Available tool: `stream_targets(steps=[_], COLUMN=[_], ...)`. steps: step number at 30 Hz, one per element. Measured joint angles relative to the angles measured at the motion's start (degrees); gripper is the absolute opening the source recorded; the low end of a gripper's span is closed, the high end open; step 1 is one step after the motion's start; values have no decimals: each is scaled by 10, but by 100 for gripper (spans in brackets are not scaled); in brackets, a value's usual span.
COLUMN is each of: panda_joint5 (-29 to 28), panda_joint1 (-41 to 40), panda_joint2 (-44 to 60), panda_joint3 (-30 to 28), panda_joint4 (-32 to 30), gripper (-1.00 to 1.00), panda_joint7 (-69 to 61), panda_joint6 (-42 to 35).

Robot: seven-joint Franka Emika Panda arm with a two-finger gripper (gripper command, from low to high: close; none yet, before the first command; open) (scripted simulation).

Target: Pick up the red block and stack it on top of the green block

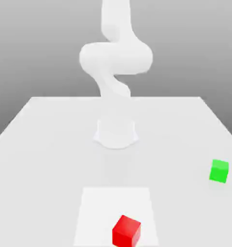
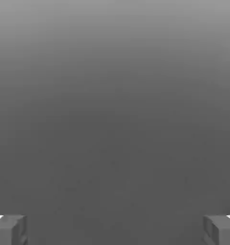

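The red block (image 1: 126, 231) sits on the desk (image 1: 45, 140) close to its near edge, roughly midway along that edge, resting on a paler square patch (image 1: 98, 207) of the surface and near that patch's near edge. It is a cube, so it has no long axis; it stands flat on one face and is turned so that a vertical corner edge faces the exterior camera, with two side faces showing. The green block (image 1: 219, 171) lies well apart from it, close to the desk's edge on the exterior view's right and farther back; it too rests flat, turned slightly so that a narrow side face shows. The white arm (image 1: 115, 58) rises from its round base (image 1: 116, 133) near the middle of the desk and curls upward out of the exterior view. In the hand view the gripper (image 2: 115, 229) faces plain grey background, its two fingertips (image 2: 9, 229) spread wide apart with nothing between them.
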Motion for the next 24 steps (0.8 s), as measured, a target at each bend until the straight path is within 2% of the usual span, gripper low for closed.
stream_targets(steps=[6,16,20,24], panda_joint5=[42,113,117,93], panda_joint1=[71,132,141,138], panda_joint2=[129,338,418,491], panda_joint3=[-62,-105,-104,-102], panda_joint4=[-16,-42,-54,-66], gripper=[0,0,0,0], panda_joint7=[-153,-403,-485,-548], panda_joint6=[41,108,137,170])
